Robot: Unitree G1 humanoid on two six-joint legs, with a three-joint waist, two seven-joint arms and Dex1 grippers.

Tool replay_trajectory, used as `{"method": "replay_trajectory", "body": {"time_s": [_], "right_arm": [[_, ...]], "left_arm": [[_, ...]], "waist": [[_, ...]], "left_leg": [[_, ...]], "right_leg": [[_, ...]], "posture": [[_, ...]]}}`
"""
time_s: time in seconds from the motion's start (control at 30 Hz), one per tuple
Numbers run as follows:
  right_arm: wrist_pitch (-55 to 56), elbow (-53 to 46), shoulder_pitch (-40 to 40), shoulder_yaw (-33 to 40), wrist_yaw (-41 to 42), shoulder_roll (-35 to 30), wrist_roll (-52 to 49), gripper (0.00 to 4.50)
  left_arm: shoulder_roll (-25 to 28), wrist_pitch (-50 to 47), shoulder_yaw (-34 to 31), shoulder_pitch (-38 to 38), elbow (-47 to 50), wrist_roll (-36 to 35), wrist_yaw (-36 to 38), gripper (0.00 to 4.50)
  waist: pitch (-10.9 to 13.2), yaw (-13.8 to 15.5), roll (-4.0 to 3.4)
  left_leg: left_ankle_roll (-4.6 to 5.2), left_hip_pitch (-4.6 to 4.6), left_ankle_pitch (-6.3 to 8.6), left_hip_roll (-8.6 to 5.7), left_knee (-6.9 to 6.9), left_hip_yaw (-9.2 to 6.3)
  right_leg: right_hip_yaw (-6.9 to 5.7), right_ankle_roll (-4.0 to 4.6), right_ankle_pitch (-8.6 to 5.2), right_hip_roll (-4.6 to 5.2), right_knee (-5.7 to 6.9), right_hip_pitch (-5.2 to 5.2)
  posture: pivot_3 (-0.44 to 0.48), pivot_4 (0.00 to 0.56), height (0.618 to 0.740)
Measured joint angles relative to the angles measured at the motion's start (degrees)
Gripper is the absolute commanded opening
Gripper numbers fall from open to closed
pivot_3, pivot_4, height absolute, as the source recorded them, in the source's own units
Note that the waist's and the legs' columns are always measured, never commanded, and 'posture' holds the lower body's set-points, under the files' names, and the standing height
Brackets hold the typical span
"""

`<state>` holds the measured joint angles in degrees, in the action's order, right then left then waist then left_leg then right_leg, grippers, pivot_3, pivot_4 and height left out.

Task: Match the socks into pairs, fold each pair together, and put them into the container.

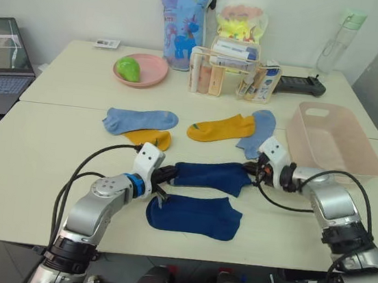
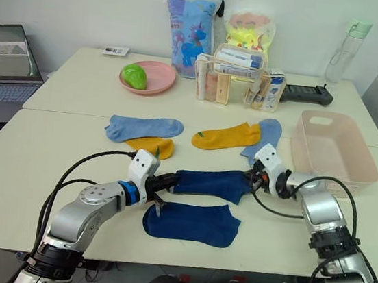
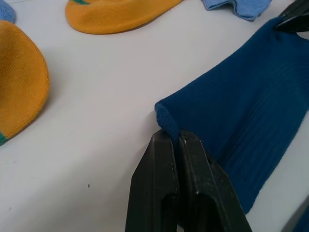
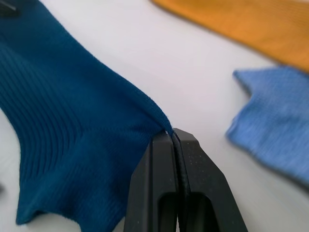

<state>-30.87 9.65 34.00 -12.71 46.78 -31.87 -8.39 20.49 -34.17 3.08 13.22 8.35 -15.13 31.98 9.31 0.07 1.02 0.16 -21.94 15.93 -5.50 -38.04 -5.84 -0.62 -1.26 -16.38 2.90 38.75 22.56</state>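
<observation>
Wrist views show left gripper (image 3: pixel 177 140) and right gripper (image 4: pixel 170 135) each pinching closed on one navy sock (image 1: pixel 209 175)

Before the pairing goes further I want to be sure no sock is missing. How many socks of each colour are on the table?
Navy socks: 2, one held between the left pincer and right pincer, one lying flat.
Mustard yellow socks: 2.
Light blue socks: 2.
Total: 6 socks.

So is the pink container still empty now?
Empty. The container shows a bare floor, and all six socks lie on the table outside it.
</observation>
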Motion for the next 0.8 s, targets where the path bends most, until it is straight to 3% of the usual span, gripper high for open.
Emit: {"method": "replay_trajectory", "body": {"time_s": [0.13, 0.17, 0.23, 0.43, 0.57, 0.7, 0.8], "right_arm": [[2.20, 2.48, 0.17, -1.44, 0.45, 0.64, 2.16, 0.03], [2.70, 2.96, 0.15, -1.56, 0.51, 0.66, 2.63, 0.21], [3.38, 3.02, 0.12, -1.43, 0.50, 0.66, 2.69, 0.65], [5.87, 1.64, -0.14, 0.52, 0.55, -0.71, 2.71, 2.71], [11.95, -2.07, -1.44, 1.93, 4.05, -4.06, 2.40, 2.72], [15.80, -7.54, -4.55, 2.64, 10.57, -6.09, -0.76, 2.72], [18.90, -8.82, -6.74, 2.23, 14.84, -8.09, -0.76, 2.72]], "left_arm": [[-1.38, 2.30, 0.02, 1.86, -3.40, 1.09, -1.64, 0.00], [-1.61, 3.02, 0.02, 2.49, -4.60, 1.55, -2.06, 0.23], [-2.01, 4.40, 0.02, 3.09, -6.09, 2.24, -2.86, 0.69], [-1.67, 9.03, -1.29, 5.74, -10.46, 3.28, -4.02, 2.68], [3.69, 15.26, -2.05, 5.79, -11.38, 2.43, 3.21, 3.94], [12.88, 24.12, -2.90, 5.22, -11.74, 2.49, 13.90, 3.94], [16.06, 31.21, -1.78, 3.24, -12.02, 3.19, 20.32, 3.94]], "waist": [[0.00, -0.01, 0.00], [0.00, -0.01, 0.00], [0.00, -0.04, 0.00], [0.00, -0.03, 0.00], [0.00, -0.08, 0.00], [0.00, -0.12, -0.01], [0.00, -0.10, -0.01]], "left_leg": [[0.00, 0.00, 0.00, 0.00, -0.02, 0.02], [0.00, 0.00, 0.00, 0.00, -0.02, 0.02], [0.00, 0.00, 0.00, 0.00, -0.01, 0.02], [-0.01, -0.01, -0.01, 0.00, -0.02, 0.04], [-0.04, -0.08, -0.02, 0.01, 0.00, 0.04], [-0.05, -0.06, -0.03, 0.02, 0.05, 0.02], [-0.04, -0.05, -0.02, 0.01, 0.03, 0.01]], "right_leg": [[0.01, 0.00, 0.00, 0.00, 0.02, 0.01], [0.01, 0.00, 0.00, 0.00, 0.03, 0.01], [0.02, 0.00, 0.00, 0.00, 0.04, 0.02], [0.02, 0.00, 0.00, 0.00, 0.05, 0.05], [0.02, 0.00, 0.00, 0.00, 0.06, 0.14], [0.02, 0.01, 0.00, 0.00, 0.02, 0.12], [0.01, 0.01, 0.00, 0.01, -0.05, 0.06]], "posture": [[0.000, 0.150, 0.740], [0.000, 0.150, 0.740], [0.000, 0.150, 0.740], [0.000, 0.150, 0.740], [0.000, 0.150, 0.740], [0.000, 0.150, 0.740], [0.000, 0.150, 0.740]]}}
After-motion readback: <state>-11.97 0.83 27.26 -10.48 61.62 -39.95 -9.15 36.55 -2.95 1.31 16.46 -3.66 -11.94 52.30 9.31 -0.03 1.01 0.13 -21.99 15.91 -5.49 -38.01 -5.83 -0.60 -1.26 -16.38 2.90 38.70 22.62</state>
